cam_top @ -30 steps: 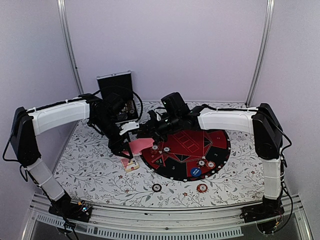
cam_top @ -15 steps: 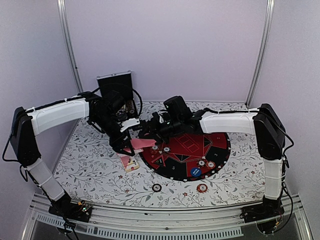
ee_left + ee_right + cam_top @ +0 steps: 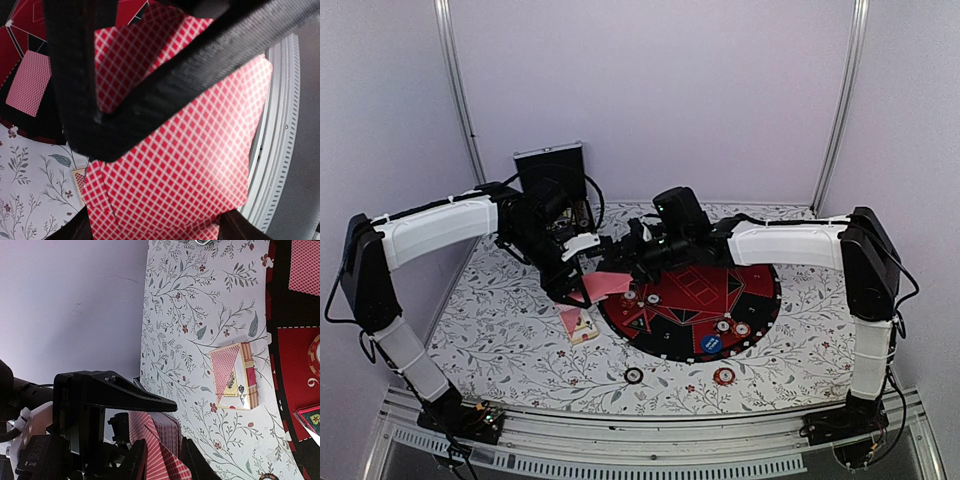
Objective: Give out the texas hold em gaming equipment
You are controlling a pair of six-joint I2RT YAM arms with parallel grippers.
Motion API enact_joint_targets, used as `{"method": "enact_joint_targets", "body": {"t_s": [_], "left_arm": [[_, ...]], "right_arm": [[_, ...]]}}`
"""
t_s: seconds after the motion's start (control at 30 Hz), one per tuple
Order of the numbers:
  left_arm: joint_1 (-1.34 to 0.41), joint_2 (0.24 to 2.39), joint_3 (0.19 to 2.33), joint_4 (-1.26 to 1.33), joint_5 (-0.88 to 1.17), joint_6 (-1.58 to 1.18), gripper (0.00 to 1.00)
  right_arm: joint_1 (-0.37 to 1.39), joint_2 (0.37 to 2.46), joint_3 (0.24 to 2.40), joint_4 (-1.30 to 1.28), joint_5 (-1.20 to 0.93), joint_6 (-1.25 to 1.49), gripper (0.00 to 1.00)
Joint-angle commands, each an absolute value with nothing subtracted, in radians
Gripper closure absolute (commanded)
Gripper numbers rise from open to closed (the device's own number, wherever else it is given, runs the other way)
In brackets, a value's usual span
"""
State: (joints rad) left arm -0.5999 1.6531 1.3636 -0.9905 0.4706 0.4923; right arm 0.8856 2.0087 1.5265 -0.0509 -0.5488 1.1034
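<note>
My left gripper [image 3: 575, 290] [image 3: 155, 232] is shut on a fanned deck of pink-red-backed playing cards [image 3: 607, 285] [image 3: 180, 165], held above the mat's left edge. My right gripper [image 3: 618, 262] reaches in from the right. Its black fingers [image 3: 200, 65] cross over the top card, and one finger [image 3: 125, 392] lies above the cards [image 3: 160, 440]. Its other finger is hidden. The card box [image 3: 582, 326] [image 3: 235, 376] lies on the table under the deck. A single card [image 3: 30, 80] lies on the mat. Two chips [image 3: 633, 375] [image 3: 724, 376] sit near the front edge.
The big round black-and-red mat [image 3: 750, 290] carries chips [image 3: 732, 327] and a blue disc [image 3: 711, 343]. A silver-edged black case [image 3: 552, 180] stands open at the back left. Metal frame posts rise at both back corners.
The right arm has kept its fingers almost still, its wrist drifting slightly right. The left gripper and its deck have edged up a little toward the right gripper.
</note>
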Motion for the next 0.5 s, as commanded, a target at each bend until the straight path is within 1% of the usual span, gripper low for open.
{"method": "enact_joint_targets", "body": {"t_s": [0.0, 0.3, 0.47], "left_arm": [[-0.584, 1.634, 1.362, -0.958, 0.477, 0.493, 0.87], [-0.533, 1.617, 1.361, -0.964, 0.474, 0.52, 0.88], [-0.528, 1.615, 1.359, -0.966, 0.486, 0.526, 0.9]], "right_arm": [[0.887, 1.956, 1.504, -0.038, -0.549, 1.105, 0.73], [0.872, 1.933, 1.479, -0.058, -0.609, 1.074, 0.74], [0.871, 1.945, 1.483, -0.027, -0.654, 1.082, 0.76]]}}
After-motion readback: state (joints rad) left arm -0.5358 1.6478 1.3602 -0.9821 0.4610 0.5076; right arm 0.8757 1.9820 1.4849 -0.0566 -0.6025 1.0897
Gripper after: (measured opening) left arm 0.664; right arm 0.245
